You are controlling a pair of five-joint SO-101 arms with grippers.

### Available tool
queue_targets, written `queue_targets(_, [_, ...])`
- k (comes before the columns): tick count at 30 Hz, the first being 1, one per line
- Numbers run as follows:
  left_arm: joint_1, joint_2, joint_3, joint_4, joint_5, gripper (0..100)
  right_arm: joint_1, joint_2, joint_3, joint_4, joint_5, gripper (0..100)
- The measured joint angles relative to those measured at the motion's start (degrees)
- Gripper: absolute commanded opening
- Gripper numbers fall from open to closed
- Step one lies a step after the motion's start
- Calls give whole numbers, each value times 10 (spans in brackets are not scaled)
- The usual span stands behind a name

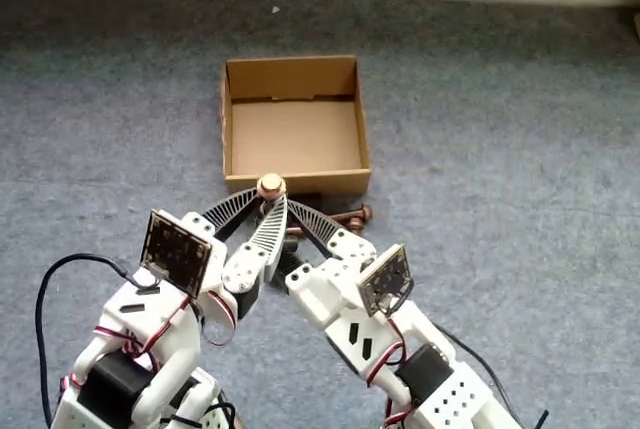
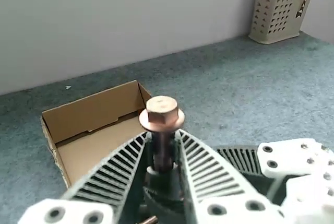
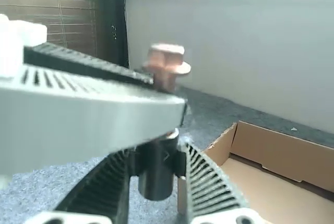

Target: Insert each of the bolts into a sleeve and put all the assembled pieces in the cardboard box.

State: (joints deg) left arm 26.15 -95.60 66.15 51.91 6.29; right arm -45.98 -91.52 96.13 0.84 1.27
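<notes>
A copper bolt [image 1: 270, 187] stands head up just in front of the open cardboard box [image 1: 229, 119]. My left gripper [image 1: 268, 199] is opening around its shaft. In the left wrist view the bolt [image 2: 163, 115] rises between the ribbed fingers [image 2: 206, 174], and its lower end meets a black sleeve [image 2: 158, 176]. My right gripper [image 3: 155, 167] is shut on that sleeve [image 3: 155, 174], directly beneath the bolt head [image 3: 166, 62]. The left arm's fingers [image 3: 94, 98] cross above it. The box [image 3: 276, 151] holds nothing.
Loose copper bolts [image 1: 352, 217] lie on the grey carpet before the box's front right corner, under the right arm's fingers. A perforated beige basket [image 2: 282, 4] stands by the far wall. A black cable [image 1: 48, 294] loops beside the left arm.
</notes>
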Motion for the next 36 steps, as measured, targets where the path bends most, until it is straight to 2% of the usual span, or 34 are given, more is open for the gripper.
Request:
queue_targets(4, [-11,-3,-1,42,14,230,-1,1,0,0,0,5])
queue_targets(9, [-63,-4,-4,48,21,231,13,2,0,1,-1,5])
queue_targets(12, [-84,-4,-4,48,21,231,47,1,0,3,-39,5])
queue_targets(19, [-148,-4,-4,48,21,227,101,1,0,135,-90,5])
queue_targets(24, [-205,-4,-4,52,21,195,170,1,-12,200,-111,5])
queue_targets(31, [-291,-4,74,63,20,189,193,9,-110,236,-112,5])
queue_targets(36, [-341,3,141,63,20,189,194,127,-205,235,-112,5])
